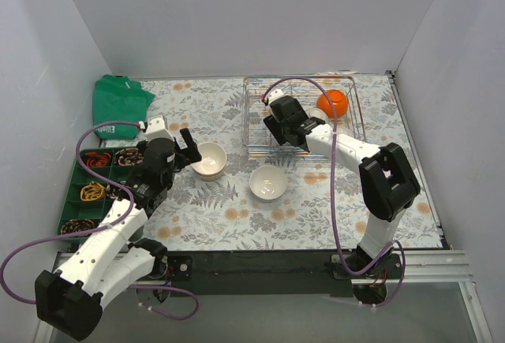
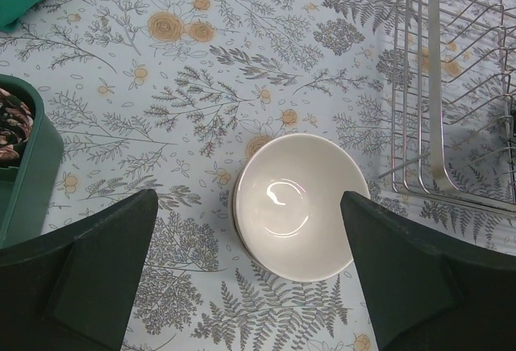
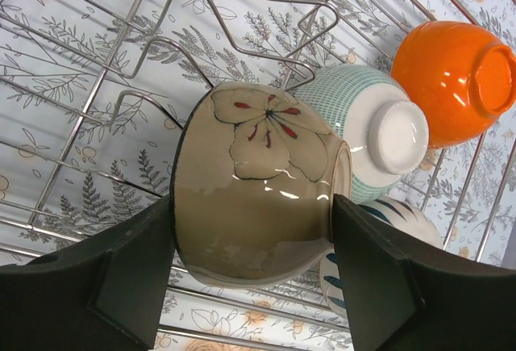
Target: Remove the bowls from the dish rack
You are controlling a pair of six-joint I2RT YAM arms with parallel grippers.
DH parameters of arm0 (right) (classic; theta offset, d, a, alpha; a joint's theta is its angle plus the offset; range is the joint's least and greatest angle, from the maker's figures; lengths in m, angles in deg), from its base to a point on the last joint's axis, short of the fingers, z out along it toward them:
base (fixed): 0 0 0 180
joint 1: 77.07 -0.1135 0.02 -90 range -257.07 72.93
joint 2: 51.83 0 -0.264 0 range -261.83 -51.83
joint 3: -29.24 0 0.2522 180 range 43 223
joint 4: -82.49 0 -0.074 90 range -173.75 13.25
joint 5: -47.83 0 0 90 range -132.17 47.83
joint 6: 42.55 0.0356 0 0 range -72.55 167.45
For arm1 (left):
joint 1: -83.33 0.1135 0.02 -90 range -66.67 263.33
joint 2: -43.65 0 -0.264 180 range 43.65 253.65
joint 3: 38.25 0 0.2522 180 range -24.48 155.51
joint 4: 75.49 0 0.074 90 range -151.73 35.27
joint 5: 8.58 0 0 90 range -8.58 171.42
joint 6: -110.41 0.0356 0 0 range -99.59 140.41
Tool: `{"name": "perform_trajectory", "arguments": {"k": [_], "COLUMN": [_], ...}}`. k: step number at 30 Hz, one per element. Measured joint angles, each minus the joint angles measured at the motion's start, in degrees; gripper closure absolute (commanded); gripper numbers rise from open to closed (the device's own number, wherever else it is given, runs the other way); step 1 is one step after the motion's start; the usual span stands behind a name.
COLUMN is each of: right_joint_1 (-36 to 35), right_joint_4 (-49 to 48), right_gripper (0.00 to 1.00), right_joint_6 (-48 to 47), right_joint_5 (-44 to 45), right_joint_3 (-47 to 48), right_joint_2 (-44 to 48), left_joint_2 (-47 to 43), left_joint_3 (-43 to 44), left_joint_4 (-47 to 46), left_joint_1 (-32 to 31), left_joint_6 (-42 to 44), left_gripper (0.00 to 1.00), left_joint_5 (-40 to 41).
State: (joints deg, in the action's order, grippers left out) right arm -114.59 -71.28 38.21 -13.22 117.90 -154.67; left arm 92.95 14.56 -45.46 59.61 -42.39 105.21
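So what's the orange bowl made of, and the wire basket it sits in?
The orange bowl looks like glazed ceramic: smooth, with shiny highlights. The dish rack looks like metal wire, silvery and gleaming; plated or plain, I can't tell.

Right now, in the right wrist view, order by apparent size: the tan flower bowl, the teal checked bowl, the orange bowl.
1. tan flower bowl, nearest the camera.
2-3. orange bowl and teal checked bowl: look alike, unranked.

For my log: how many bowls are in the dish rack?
4: tan bowl in the right gripper, teal-checked bowl beside it, orange bowl beyond, striped bowl below. Others may be hidden.
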Motion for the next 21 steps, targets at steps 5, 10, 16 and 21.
{"name": "perform_trajectory", "arguments": {"k": [5,10,16,21], "right_joint_1": [0.0,0.1,0.4,0.9], "right_joint_4": [1.1,2.3,4.0,4.8], "right_gripper": [0.65,0.82,0.96,0.99], "right_joint_6": [-0.2,0.2,1.6,3.7], "right_joint_5": [-0.6,-2.0,-3.0,-3.8], "right_joint_3": [0.4,0.4,0.4,0.4], "right_joint_2": [0.3,2.2,7.0,10.7], "left_joint_2": [0.0,0.0,0.0,0.0], "left_joint_3": [0.0,0.0,-0.1,-0.3], "left_joint_4": [0.0,0.0,-0.2,-0.9], "left_joint_1": [0.0,0.0,0.0,0.0], "left_joint_6": [0.0,0.2,0.6,1.2], "left_gripper": [0.02,0.02,0.02,0.02], "left_joint_5": [0.0,-0.4,-1.2,-2.4]}}
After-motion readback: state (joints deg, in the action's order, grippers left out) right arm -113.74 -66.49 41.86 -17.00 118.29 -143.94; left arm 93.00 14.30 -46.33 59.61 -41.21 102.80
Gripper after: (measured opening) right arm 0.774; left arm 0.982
